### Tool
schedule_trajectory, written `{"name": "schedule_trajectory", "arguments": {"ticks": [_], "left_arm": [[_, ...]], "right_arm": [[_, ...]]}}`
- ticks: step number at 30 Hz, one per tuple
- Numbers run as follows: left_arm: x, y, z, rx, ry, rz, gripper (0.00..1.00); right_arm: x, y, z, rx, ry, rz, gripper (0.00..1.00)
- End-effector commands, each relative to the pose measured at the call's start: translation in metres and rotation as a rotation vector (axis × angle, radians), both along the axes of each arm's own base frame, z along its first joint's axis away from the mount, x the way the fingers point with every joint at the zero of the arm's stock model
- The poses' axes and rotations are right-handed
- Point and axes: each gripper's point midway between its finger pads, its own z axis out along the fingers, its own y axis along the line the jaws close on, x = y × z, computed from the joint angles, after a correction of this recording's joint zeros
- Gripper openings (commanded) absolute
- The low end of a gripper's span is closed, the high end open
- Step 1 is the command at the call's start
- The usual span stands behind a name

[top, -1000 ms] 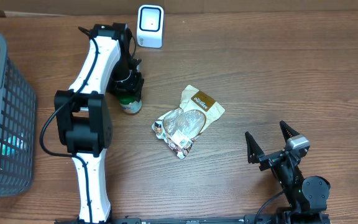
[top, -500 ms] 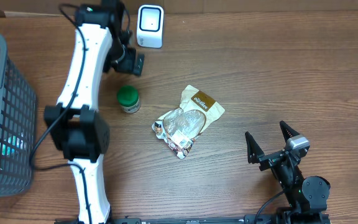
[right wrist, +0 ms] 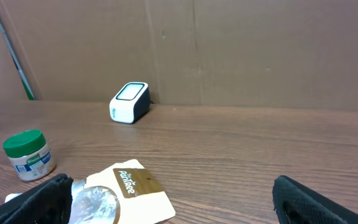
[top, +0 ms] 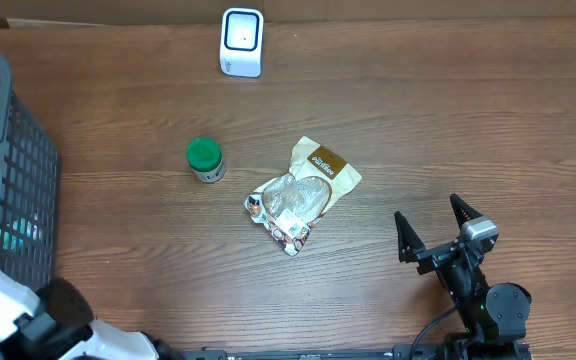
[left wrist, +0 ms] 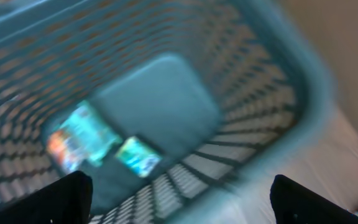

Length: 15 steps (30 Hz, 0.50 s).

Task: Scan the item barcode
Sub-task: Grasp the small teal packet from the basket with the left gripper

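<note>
A small jar with a green lid stands upright and alone on the wooden table, also low at the left as the jar in the right wrist view. A clear-and-white snack pouch lies flat to its right; the same pouch lies just ahead of my right gripper. The white scanner stands at the back edge, the scanner against the cardboard wall. My left gripper is open over the grey basket, in a blurred view. My right gripper rests open and empty at the front right.
The grey mesh basket fills the table's left edge, with colourful packets on its floor. Only a white and black part of the left arm shows at the overhead view's bottom left. A brown cardboard wall stands behind the scanner.
My left gripper let go of the green-lidded jar, rose past the scanner, then swung away left over the basket. The jar stays standing where it was. The right arm has not moved.
</note>
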Motion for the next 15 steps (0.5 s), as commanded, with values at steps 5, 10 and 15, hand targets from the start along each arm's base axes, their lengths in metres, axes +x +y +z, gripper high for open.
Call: {"name": "schedule_trajectory", "arguments": {"ticks": [5, 10, 15], "left_arm": [[-0.023, 0.046, -0.102, -0.204, 0.188, 0.153, 0.90], [-0.021, 0.041, -0.203, -0.367, 0.268, 0.134, 0.86], [-0.026, 0.030, -0.272, -0.415, 0.302, 0.129, 0.83]], "right_arm": [[0.000, 0.000, -0.002, 0.004, -0.001, -0.001, 1.00], [0.000, 0.000, -0.002, 0.004, -0.001, -0.001, 1.00], [0.000, 0.000, -0.002, 0.004, -0.001, -0.001, 1.00]]}}
